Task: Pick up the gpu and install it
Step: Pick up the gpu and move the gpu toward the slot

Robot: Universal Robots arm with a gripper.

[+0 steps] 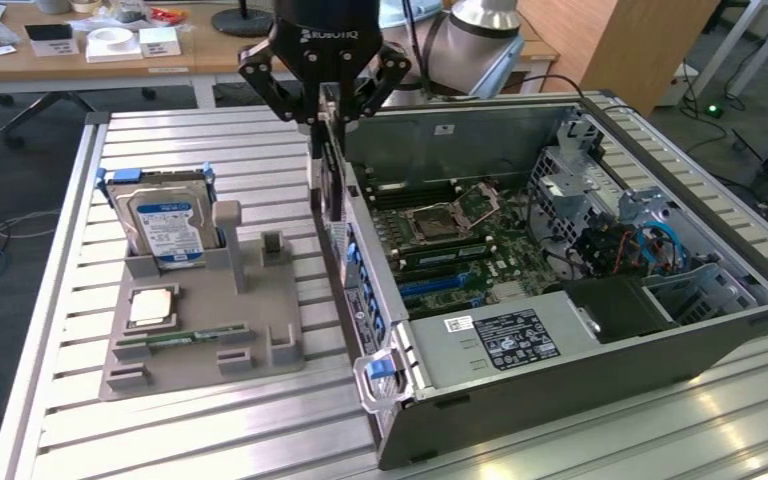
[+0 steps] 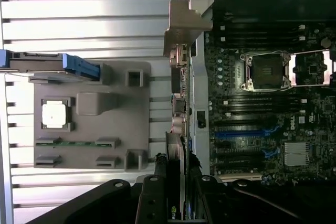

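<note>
On the table point(image 1: 157, 440), at the exterior view's left, a gray holder point(image 1: 197, 350) carries one hard drive point(image 1: 168, 225), one processor chip point(image 1: 153, 305) and one RAM stick point(image 1: 181, 337). To their right the hand point(image 1: 328, 118) is clamped on the single gpu point(image 1: 332, 190), its fingers point(image 2: 159, 174) pressing either face. The card hangs edge-on straight below the hand, long axis level, over the left wall of the one open case point(image 1: 584, 350). The two blue slots point(image 2: 241, 133) lie further right, inside on the motherboard point(image 1: 464, 250), apart from the card.
</note>
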